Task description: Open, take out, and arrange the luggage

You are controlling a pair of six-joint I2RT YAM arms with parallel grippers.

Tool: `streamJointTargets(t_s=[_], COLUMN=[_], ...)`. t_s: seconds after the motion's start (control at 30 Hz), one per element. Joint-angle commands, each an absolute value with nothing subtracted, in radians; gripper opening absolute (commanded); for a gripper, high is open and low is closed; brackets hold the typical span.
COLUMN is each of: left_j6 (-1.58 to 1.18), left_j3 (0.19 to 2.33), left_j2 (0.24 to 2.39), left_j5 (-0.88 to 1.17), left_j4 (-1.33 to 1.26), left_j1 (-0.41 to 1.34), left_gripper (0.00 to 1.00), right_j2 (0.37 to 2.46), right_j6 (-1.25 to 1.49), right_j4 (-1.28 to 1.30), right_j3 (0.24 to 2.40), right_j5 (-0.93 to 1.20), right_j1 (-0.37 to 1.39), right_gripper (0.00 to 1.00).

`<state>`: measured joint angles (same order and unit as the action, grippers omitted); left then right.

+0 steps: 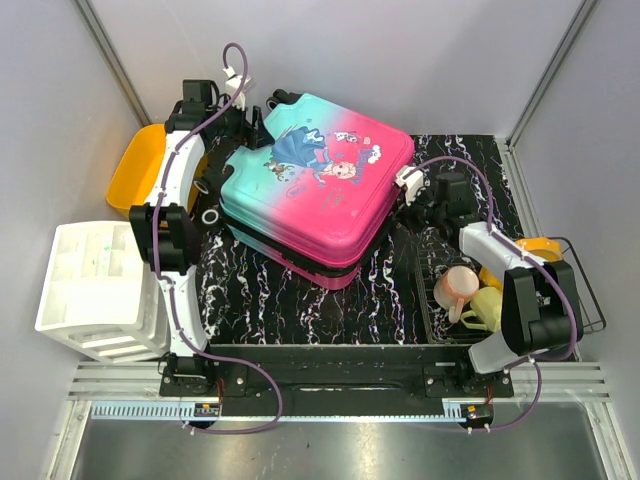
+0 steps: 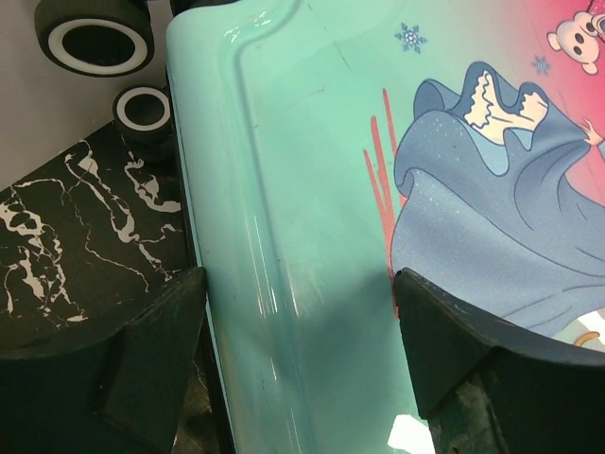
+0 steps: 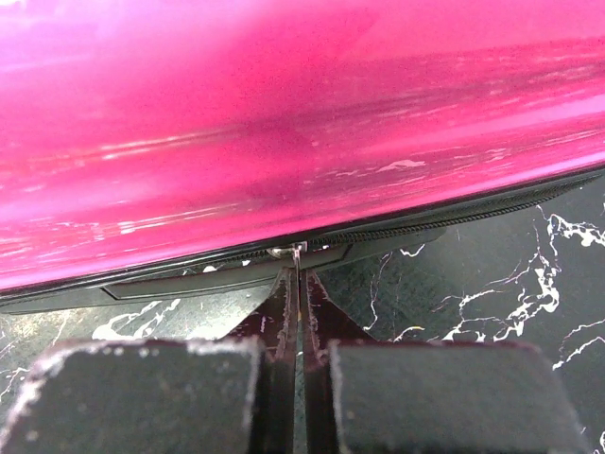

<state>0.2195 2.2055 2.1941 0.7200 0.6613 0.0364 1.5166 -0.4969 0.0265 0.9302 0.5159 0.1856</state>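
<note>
My teal-to-pink hard-shell princess suitcase point(image 1: 315, 185) lies flat, its long axis diagonal, teal end far-left. My left gripper point(image 2: 298, 284) gapes astride the teal edge, and my right gripper point(image 3: 297, 274) is pinched shut.

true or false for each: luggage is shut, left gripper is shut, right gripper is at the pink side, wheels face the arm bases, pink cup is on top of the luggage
1. The luggage lies on the table with its shells together. True.
2. The left gripper is shut. False: its jaws stand open, astride the luggage's teal edge.
3. The right gripper is at the pink side, fingers together by the zip line. True.
4. The wheels face the arm bases. False: they are at the far left corner, near the left gripper.
5. The pink cup stands on top of the luggage. False: it is in the wire rack on the right.
</note>
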Motion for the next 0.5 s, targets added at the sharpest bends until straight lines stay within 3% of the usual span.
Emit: streamJointTargets(t_s=[0.0,0.3,0.47], left_j6=[0.402,0.261,-0.072], left_j3=[2.143,2.132,1.857], left_j2=[2.339,2.185,1.923], left_j5=[0.635,0.687,0.66], left_j4=[0.925,0.879,0.717], left_j1=[0.084,0.014,-0.098], left_gripper=[0.83,0.99,0.99], right_j2=[1.512,1.588,1.559], right_j6=[-0.462,-0.43,-0.422], right_j4=[-0.172,-0.236,-0.239], right_j3=[0.997,1.025,1.014], right_j5=[0.528,0.571,0.566], right_j1=[0.158,0.175,0.181], right_gripper=[0.0,0.0,0.0])
